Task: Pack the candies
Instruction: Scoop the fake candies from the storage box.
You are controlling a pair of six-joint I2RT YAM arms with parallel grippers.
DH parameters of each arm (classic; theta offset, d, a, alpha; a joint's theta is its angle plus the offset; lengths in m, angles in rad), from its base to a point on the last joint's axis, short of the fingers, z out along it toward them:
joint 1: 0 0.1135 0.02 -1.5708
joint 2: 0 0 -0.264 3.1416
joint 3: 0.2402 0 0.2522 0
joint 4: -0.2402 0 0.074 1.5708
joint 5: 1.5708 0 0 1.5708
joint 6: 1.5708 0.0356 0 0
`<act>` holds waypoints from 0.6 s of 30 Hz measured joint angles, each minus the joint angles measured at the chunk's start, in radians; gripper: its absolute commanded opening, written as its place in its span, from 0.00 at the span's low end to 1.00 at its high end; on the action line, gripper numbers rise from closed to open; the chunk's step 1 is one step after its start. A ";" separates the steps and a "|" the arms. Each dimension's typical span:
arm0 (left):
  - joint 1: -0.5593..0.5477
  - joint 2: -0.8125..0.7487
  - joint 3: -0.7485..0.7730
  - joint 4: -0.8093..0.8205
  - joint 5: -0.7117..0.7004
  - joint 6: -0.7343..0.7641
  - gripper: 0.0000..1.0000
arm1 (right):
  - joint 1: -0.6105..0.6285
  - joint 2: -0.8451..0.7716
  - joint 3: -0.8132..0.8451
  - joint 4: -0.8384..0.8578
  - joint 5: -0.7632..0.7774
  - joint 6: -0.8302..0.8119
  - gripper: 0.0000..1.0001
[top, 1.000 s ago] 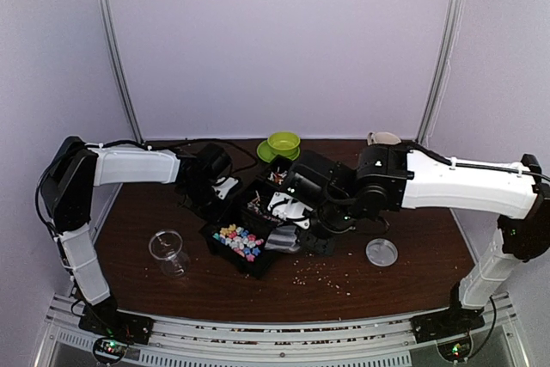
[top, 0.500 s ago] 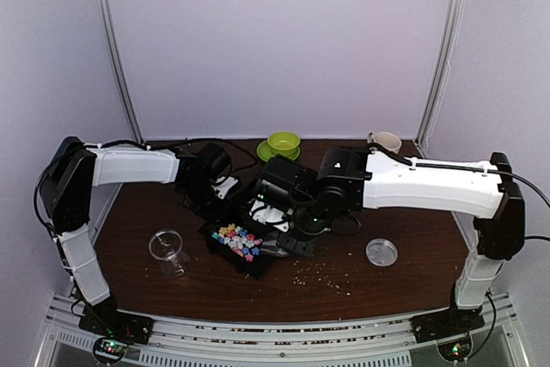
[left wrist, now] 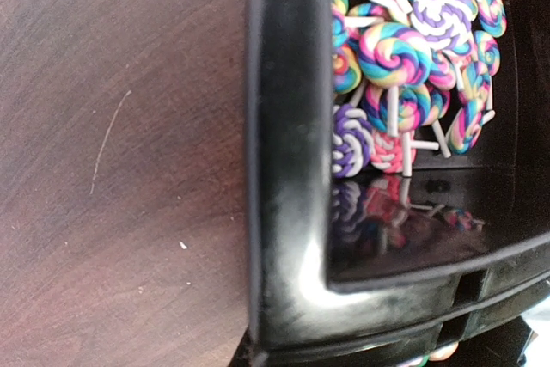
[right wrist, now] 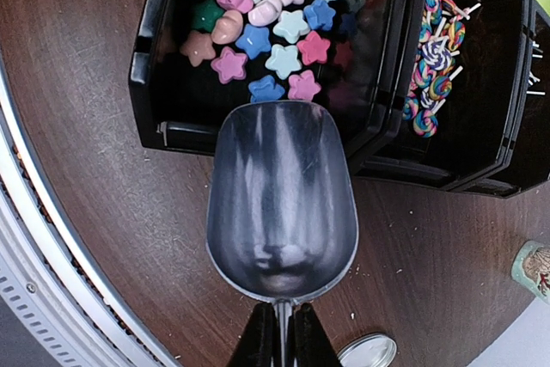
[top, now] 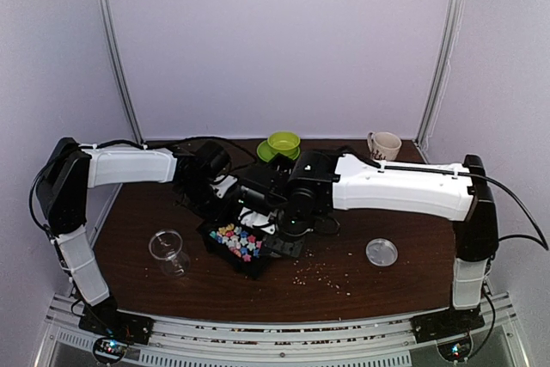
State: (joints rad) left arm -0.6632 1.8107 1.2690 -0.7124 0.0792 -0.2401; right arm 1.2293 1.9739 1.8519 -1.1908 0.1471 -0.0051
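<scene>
Your right pincer [right wrist: 282,337], clamped on the scoop [right wrist: 282,204] handle, aims its bowl lengthwise at the star candies [right wrist: 266,36] just ahead, seemingly clearing the black tray [right wrist: 172,122] wall.

The scoop [right wrist: 282,199] is formed of dull brushed metal, the black bin [left wrist: 288,169] of glossy plastic; the candies [right wrist: 255,40] are seen glossy, the table [left wrist: 120,126] finished in woodgrain.

The top external camera sits high behind the arm bases [top: 112,326], at the table's [top: 404,285] near edge, facing the far wall [top: 275,40] and taking in the whole surface. The left wrist camera is pressed close to the black bin's [left wrist: 284,169] rim. The right wrist looks steeply down past its scoop [right wrist: 282,204] onto the candies [right wrist: 254,40]. All three share that bin.
</scene>
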 measured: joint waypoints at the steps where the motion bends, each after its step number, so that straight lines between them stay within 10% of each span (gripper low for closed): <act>1: -0.001 0.000 0.000 0.000 0.000 0.000 0.00 | 0.000 0.012 0.012 -0.003 0.003 -0.001 0.00; 18: -0.022 -0.033 -0.002 0.000 -0.025 0.019 0.00 | -0.002 0.163 0.173 -0.020 0.008 -0.014 0.00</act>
State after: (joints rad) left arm -0.6849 1.7779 1.2675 -0.7124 0.0540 -0.2207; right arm 1.2278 2.1365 2.0247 -1.2106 0.1547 -0.0196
